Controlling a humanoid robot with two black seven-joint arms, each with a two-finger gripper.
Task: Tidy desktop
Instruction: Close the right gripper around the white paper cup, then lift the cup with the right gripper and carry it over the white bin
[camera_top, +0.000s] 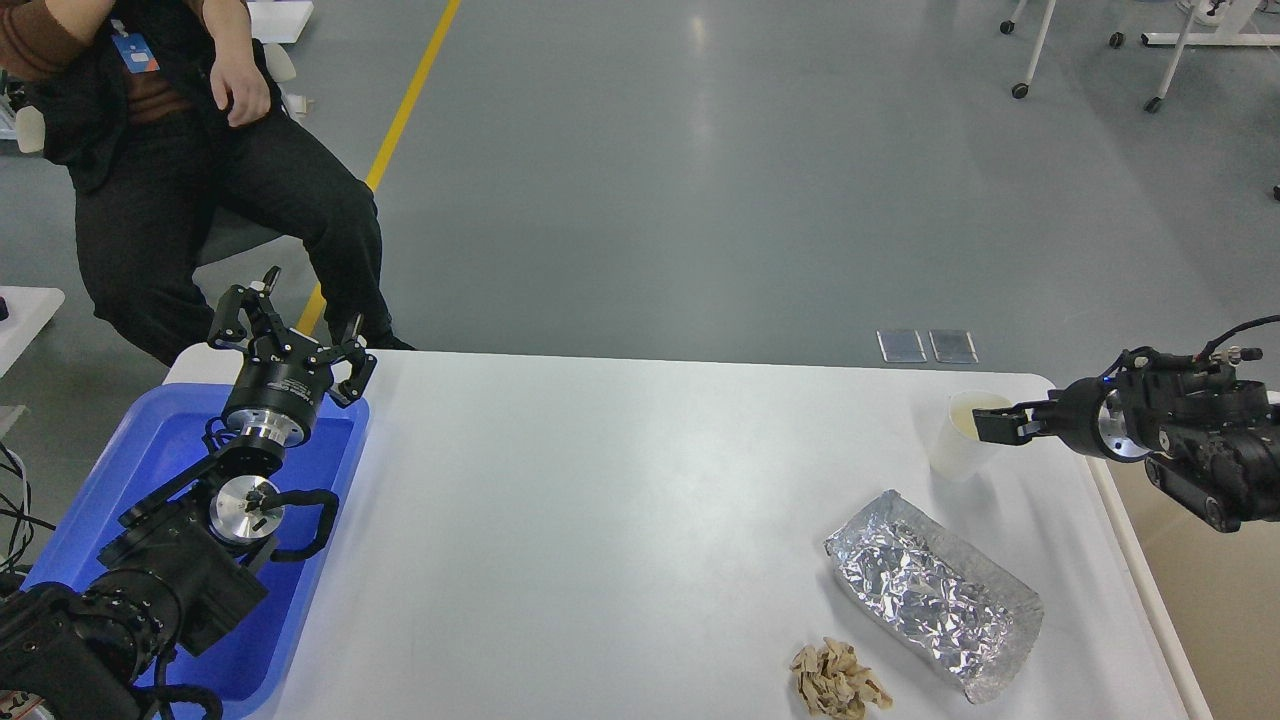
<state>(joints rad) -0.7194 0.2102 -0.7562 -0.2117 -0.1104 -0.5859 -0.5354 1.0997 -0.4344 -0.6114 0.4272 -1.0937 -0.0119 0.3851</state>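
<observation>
right gripper (985, 423) pinches the rim of a translucent cup (962, 440) at three o'clock on the desktop (600, 520). left gripper (300, 315) hangs wide apart, empty, over a blue tray (150, 440) at nine o'clock.

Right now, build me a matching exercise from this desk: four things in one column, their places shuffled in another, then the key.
1. cup
2. foil tray
3. crumpled paper
4. blue tray

A. left edge of the desktop, beneath the left gripper
B. near edge, left of the foil
C. far right corner, at the right gripper
D. right side, between cup and paper

Pairs: 1-C, 2-D, 3-B, 4-A
</observation>
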